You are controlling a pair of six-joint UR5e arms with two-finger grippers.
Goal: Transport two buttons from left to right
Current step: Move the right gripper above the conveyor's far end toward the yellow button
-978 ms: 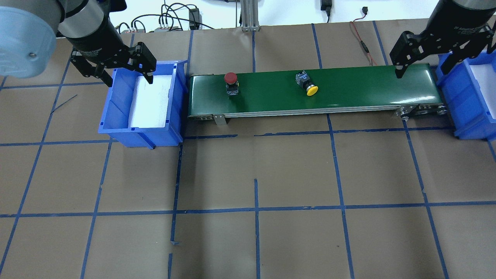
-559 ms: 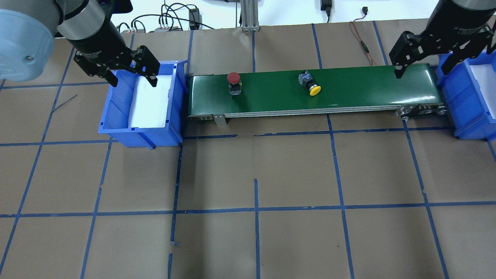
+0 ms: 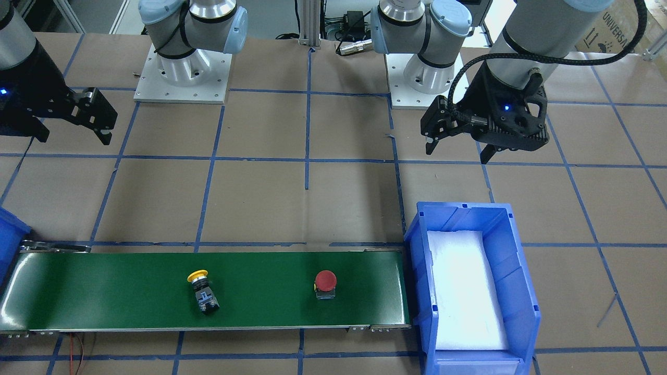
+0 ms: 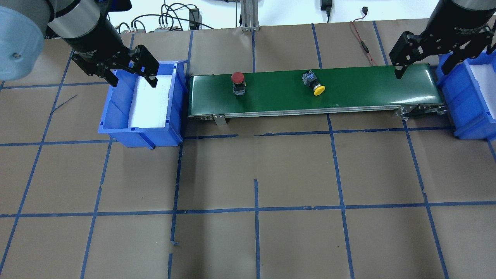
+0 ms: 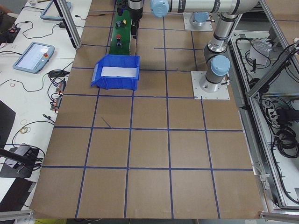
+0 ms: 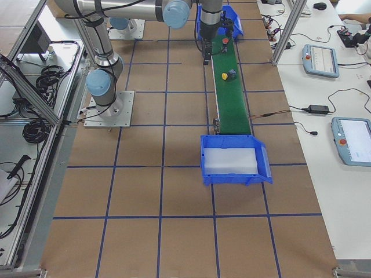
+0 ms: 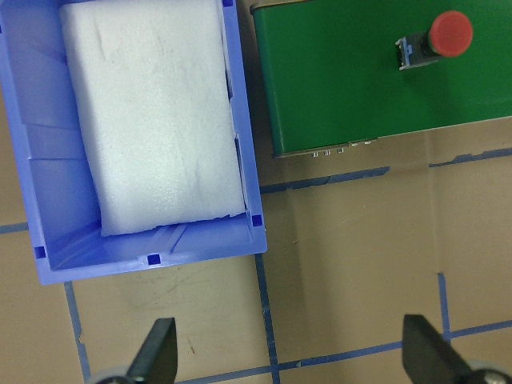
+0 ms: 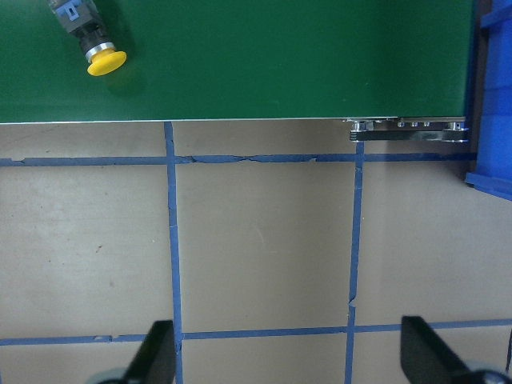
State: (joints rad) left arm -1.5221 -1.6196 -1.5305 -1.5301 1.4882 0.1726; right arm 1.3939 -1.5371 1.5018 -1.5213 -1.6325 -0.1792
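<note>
Left end: the left bin with its foam looks done with, by my read. Your left gripper hangs high by that bin, fingers pointing down and spread wide, with nothing between them. The views disagree on whether it's over the bin or just beside it, so I can't tell. Park it clear of the belt.

Red button: upright, cap up, on the belt near its left end. I'd take it second.

Yellow button: lying on its side around mid-belt, cap toward the robot-side edge, slightly skewed. It's well apart from either gripper. I'd pick this one next.

Your right gripper is high near the belt's right end, just beside the right bin, fingers down, spread and empty. In its wrist view the yellow button sits up in the corner, off the grip line.

For the pick:
- Centre over the yellow button's black body, not the cap; the round cap will likely slip.
- Your fingers open roughly along the belt, which suits a body lying crosswise. Trim yaw for the skew.
- Descend straight and stop shy of the belt.
- Lift above the bin wall before traversing.
- Release low over the bin's padding.
</note>
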